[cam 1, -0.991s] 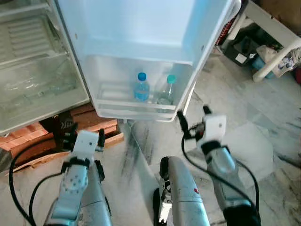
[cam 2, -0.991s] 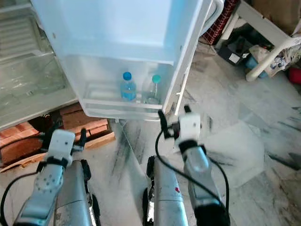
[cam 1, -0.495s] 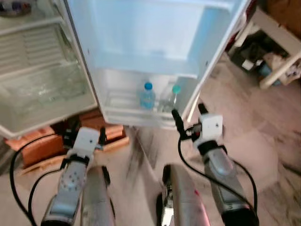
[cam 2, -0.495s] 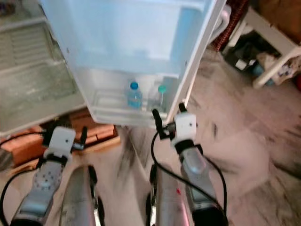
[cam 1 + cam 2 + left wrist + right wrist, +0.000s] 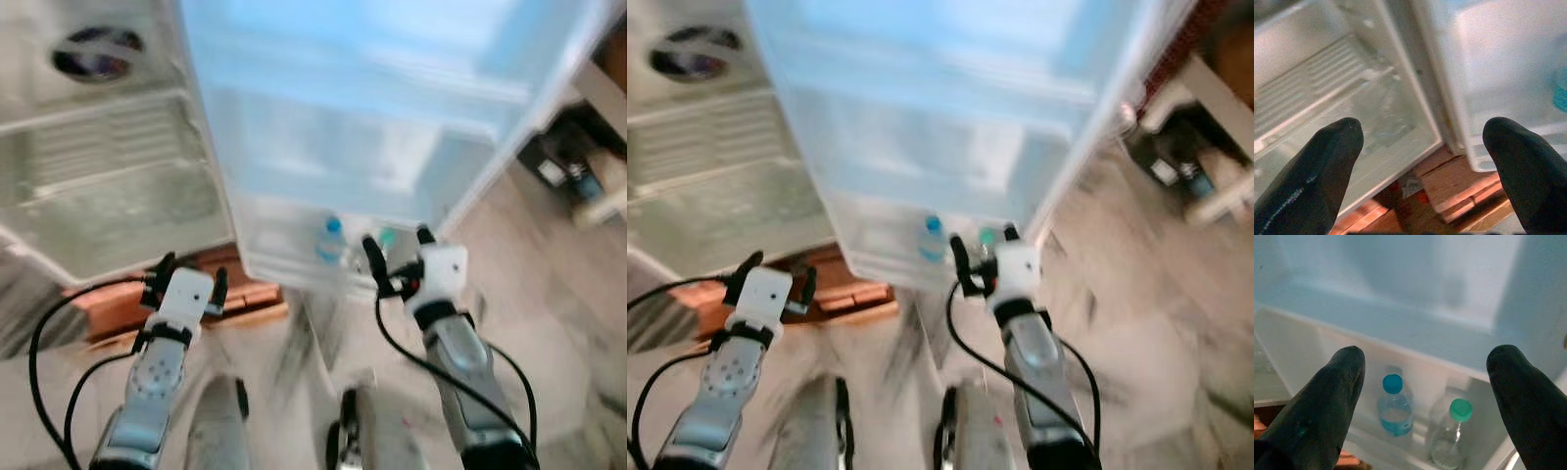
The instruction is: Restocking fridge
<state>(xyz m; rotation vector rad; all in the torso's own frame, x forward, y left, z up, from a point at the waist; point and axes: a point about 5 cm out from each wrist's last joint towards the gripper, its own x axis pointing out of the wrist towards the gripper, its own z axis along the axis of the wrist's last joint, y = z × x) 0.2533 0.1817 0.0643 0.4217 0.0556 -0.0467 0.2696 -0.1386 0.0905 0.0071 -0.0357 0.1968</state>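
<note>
The open fridge door (image 5: 392, 127) stands ahead, blurred in both eye views. Its bottom door shelf (image 5: 1400, 450) holds a bottle with a blue cap (image 5: 1394, 406) and a clear bottle with a green cap (image 5: 1452, 433), also visible as the blue-capped bottle (image 5: 328, 242) and the green-capped bottle (image 5: 386, 240). My right gripper (image 5: 397, 253) is open and empty just in front of that shelf. My left gripper (image 5: 186, 279) is open and empty, low in front of the fridge compartment (image 5: 1352, 98).
Inside the fridge, a clear drawer (image 5: 108, 206) sits under a wire shelf; a dark bowl (image 5: 93, 54) rests higher up. Reddish bricks and wood (image 5: 118, 299) lie under the fridge. A white bench (image 5: 602, 196) with clutter stands at the right.
The camera has tilted up and risen, so the fridge slid down the picture and blurred. Both grippers stay open and empty; the right one is closer to the door shelf.
</note>
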